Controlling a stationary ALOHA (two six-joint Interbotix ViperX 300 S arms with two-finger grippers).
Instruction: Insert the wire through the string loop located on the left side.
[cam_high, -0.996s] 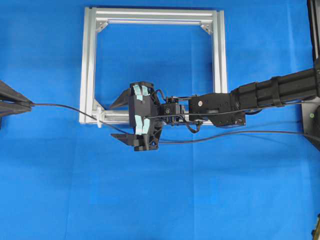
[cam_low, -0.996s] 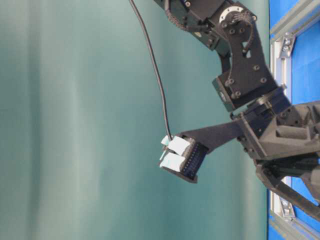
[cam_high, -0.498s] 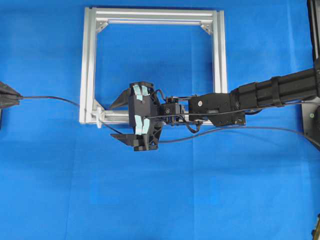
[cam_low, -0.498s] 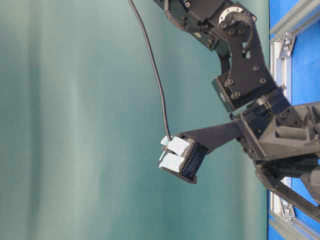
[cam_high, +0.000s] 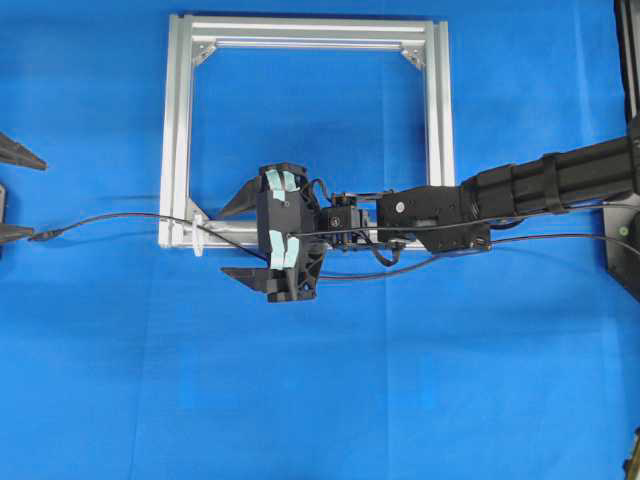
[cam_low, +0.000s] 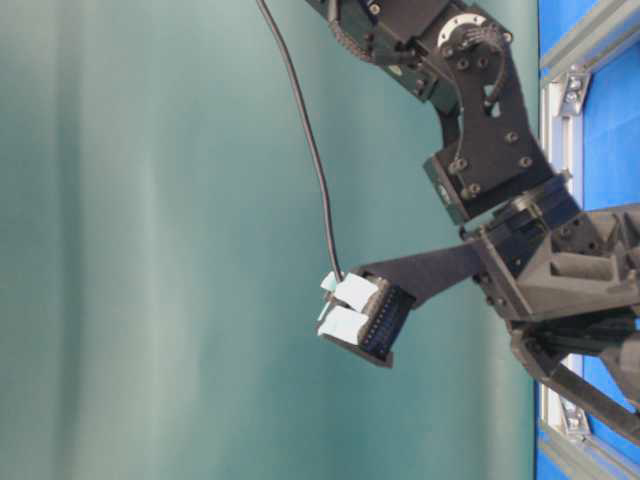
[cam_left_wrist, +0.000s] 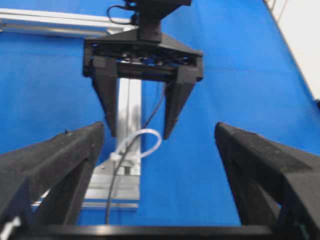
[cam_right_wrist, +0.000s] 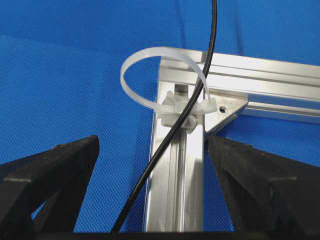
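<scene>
Looking first at the wire (cam_high: 120, 215) in the overhead view: comes in from the right edge, dips under the right arm, crosses the lower left corner of the aluminium frame (cam_high: 178, 120) and ends with its plug (cam_high: 45, 236) on the blue worktop (cam_high: 400, 400) at the far left. Goes through the string loop (cam_right_wrist: 150, 65), judging by the right wrist view: enters at the top of the frame, slips behind the white band, then drops across the mount toward the lower edge. Backing that up from the left wrist view, where the same black line emerges below the loop and heads toward the camera.

Checking the left claw (cam_high: 8, 195): spread wide at the left edge of the overhead view, gripping nothing. Sits with its lower finger just beside the plug; cannot tell whether touching or barely apart.

Checking the right claw (cam_high: 243, 240): poised over the frame's lower rail near the loop, jaws apart, straddling the wire without pinching it.

Calling the threading itself done, as a judgement from how things lie. Leaves little to do: perhaps drawing a bit more slack through, perhaps just backing both arms away. Worth watching one risk, though: lying loose, held by neither claw, could slide back out if snagged.
</scene>
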